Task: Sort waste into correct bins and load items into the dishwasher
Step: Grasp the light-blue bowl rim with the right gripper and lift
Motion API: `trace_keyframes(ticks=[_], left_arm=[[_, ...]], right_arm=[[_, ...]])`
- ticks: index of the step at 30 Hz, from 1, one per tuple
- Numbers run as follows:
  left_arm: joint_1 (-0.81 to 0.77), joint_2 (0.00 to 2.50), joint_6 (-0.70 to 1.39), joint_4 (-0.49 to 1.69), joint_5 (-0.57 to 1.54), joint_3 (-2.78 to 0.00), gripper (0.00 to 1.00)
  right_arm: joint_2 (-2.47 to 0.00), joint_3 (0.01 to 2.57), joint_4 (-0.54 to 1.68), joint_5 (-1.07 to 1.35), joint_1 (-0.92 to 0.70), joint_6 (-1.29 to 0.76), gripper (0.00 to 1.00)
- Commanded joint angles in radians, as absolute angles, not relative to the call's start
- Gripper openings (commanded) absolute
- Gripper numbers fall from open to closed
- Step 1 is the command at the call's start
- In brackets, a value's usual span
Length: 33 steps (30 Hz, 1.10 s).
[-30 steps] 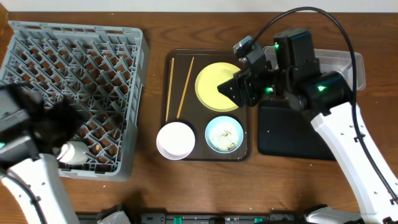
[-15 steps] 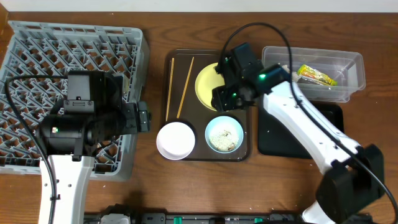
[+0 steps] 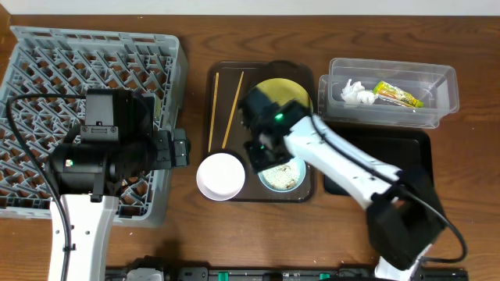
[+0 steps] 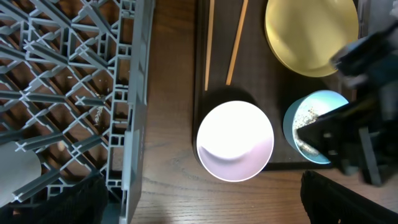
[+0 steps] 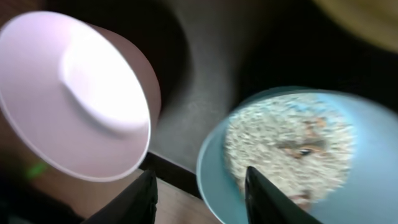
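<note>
The right pincer point(image 5: 199, 193) hangs low over the brown serving tray point(image 4: 255, 84). Its fingers are set well apart, and the left rim of the light blue bowl point(image 5: 364, 134) lies between them. The wrist view is blurred, so whether either finger touches that rim cannot be told. The bowl sits in the tray's front right corner, holding pale rice-like scraps point(image 5: 280, 143), just beside the white-pinkish bowl point(image 3: 220, 176). The left pincer point(image 4: 202, 208) is spread wide and holds nothing, above the tabletop point(image 4: 168, 93) between the grey rack point(image 3: 94, 70) and the white-pinkish bowl.
</note>
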<state>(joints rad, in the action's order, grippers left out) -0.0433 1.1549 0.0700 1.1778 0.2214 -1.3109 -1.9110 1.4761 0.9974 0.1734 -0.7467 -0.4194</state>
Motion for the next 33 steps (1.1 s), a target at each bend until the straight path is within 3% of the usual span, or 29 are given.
trace_keyframes(ticks=[1,6,10,12,21,33], left_arm=[[-0.046,1.156,0.056,1.181,0.208,-1.320,0.99],[-0.046,1.156,0.056,1.181,0.209,-1.320,1.00],[-0.046,1.156,0.056,1.181,0.209,-1.320,1.00],[-0.046,1.156,0.056,1.182,0.209,-1.320,1.00],[-0.046,1.156,0.056,1.181,0.209,-1.320,1.00],[-0.046,1.156,0.056,1.165,0.209,-1.320,1.00]], right_arm=[[-1.972,1.475,0.993,0.097,-0.772,-0.547,0.43],[-2.052,1.475,0.996,0.097,-0.781,-0.553,0.40],[-2.085,1.475,1.002,0.109,-0.779,-0.553,0.06],[-2.079,1.477,1.002,0.110,-0.779,-0.553,0.01],[-1.949,1.478,1.026,0.131,-0.728,-0.445,0.01],[-1.632,1.477,1.070,0.501,-0.453,-0.144,0.01]])
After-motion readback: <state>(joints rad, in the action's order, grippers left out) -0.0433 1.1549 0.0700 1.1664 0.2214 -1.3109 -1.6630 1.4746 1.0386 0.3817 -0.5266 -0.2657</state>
